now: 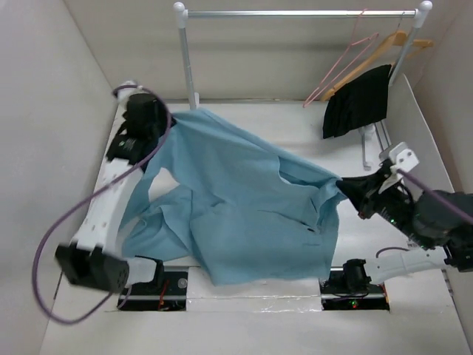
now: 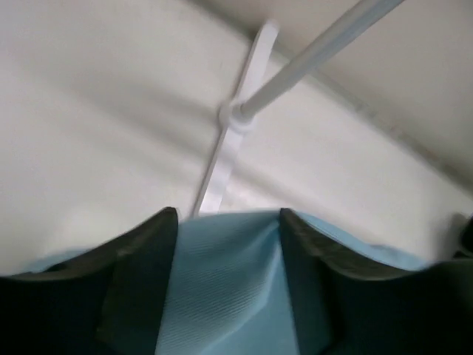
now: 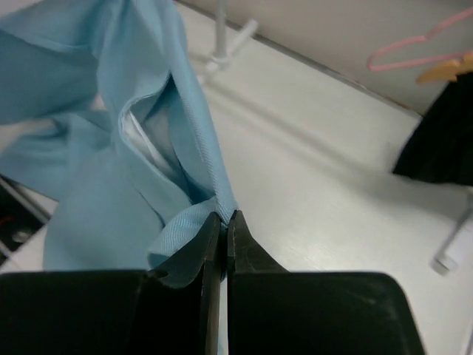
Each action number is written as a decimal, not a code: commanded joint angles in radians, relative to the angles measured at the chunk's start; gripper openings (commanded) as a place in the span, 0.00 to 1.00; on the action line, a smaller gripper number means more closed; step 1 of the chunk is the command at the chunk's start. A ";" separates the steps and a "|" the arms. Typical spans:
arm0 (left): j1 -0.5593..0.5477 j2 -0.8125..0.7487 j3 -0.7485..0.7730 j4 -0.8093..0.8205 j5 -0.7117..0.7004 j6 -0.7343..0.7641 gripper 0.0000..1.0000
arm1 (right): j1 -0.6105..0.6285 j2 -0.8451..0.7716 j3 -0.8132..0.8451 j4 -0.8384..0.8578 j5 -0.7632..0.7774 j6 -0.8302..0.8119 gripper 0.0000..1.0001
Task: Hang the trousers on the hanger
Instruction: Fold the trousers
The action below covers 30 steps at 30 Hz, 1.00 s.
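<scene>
The light blue trousers (image 1: 244, 207) hang stretched above the table between my two grippers. At the back left, my left gripper (image 1: 151, 122) stands open, its jaws well apart with trouser cloth (image 2: 222, 288) lying loose between them. On the right, my right gripper (image 1: 347, 191) is shut on a hem of the trousers (image 3: 111, 148), the fold pinched at its tips (image 3: 224, 216). A bare pink hanger (image 1: 344, 59) hangs from the rail (image 1: 295, 13) at the back right, far from both grippers.
A wooden hanger (image 1: 392, 46) beside the pink one carries a black garment (image 1: 358, 100). The rail's left post (image 1: 188, 59) stands just behind the left gripper, its foot (image 2: 236, 140) on the table. White walls close in both sides.
</scene>
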 commanded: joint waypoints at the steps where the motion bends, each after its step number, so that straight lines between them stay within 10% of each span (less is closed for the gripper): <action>1: -0.004 0.139 -0.016 0.081 0.032 0.041 0.56 | -0.003 -0.022 -0.096 -0.079 0.149 0.125 0.00; 7: -0.025 0.170 -0.049 0.094 0.126 0.041 0.69 | -0.114 0.136 -0.278 -0.110 0.134 0.201 0.01; 19: 0.151 0.024 -0.302 0.042 -0.015 0.043 0.84 | -1.091 0.317 -0.523 0.399 -0.565 -0.281 0.00; 24: 0.402 0.062 -0.370 0.070 0.187 0.001 0.84 | -1.196 0.343 -0.495 0.441 -0.708 -0.330 0.00; 30: 0.417 0.151 -0.362 0.106 0.287 -0.052 0.79 | -1.205 0.313 -0.524 0.473 -0.774 -0.345 0.00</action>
